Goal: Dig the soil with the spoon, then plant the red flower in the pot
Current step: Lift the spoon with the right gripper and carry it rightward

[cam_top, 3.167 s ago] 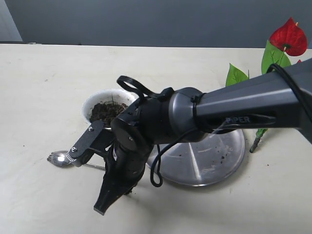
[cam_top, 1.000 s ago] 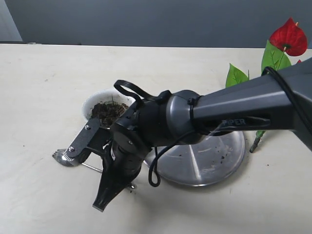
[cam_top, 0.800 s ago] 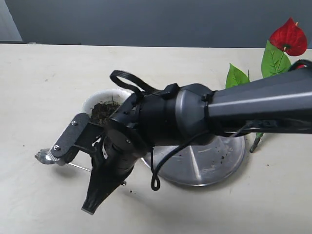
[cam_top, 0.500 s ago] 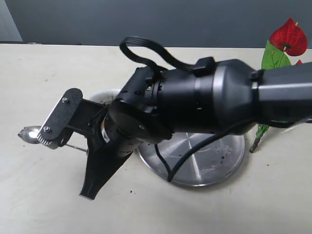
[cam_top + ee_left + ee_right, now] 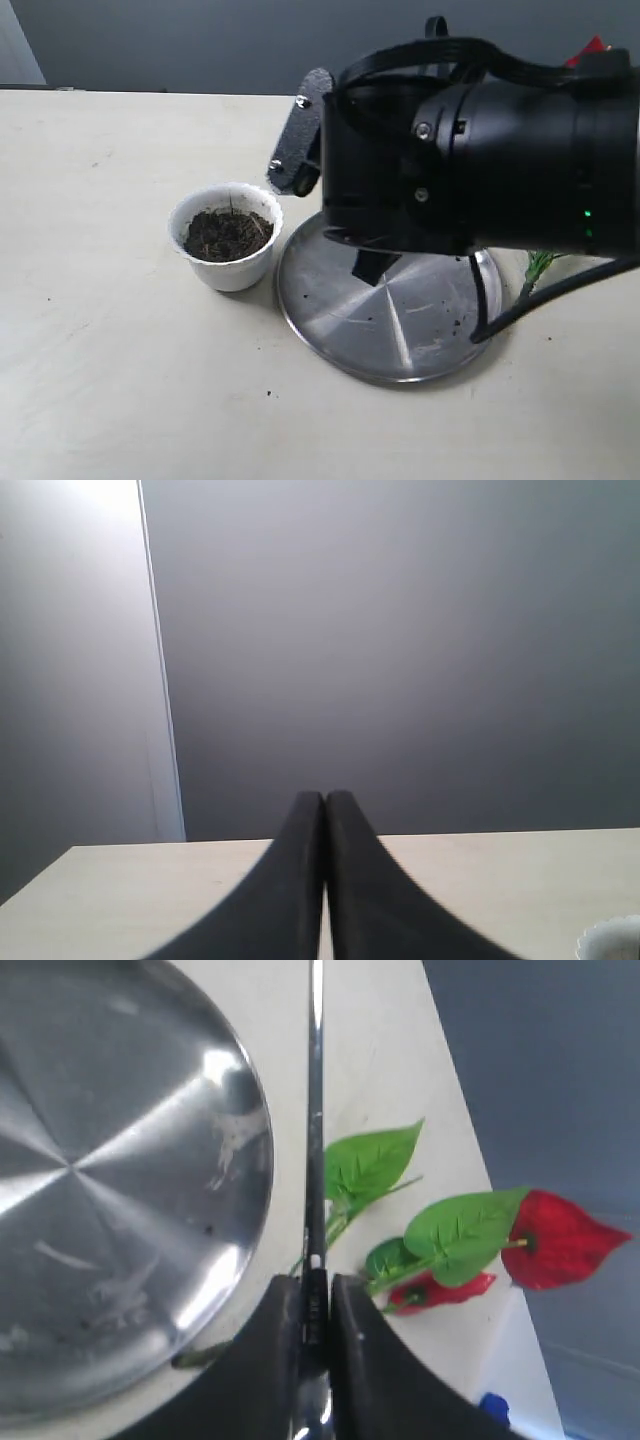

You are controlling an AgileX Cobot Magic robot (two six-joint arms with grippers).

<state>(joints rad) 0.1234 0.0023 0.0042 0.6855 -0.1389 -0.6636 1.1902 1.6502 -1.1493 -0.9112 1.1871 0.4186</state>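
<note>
My right gripper is shut on the spoon; the thin silver handle runs out between the jaws and the bowl is out of sight. The gripper hangs over the edge of the steel plate beside the red flower with its green leaves, which lies on the table. In the exterior view the arm hides the spoon and most of the red flower; one of the fingers shows over the plate. The white pot holds the dark soil. My left gripper is shut, empty.
The round steel plate lies right of the pot, with a few soil crumbs on it. The flower's stem end pokes out past the plate's right side. A small blue object lies near the flower. The pot's rim edges into the left wrist view.
The right arm has lifted from the table in front of the pot and swung right and back, over the plate, carrying the spoon. The pot now stands uncovered.
</note>
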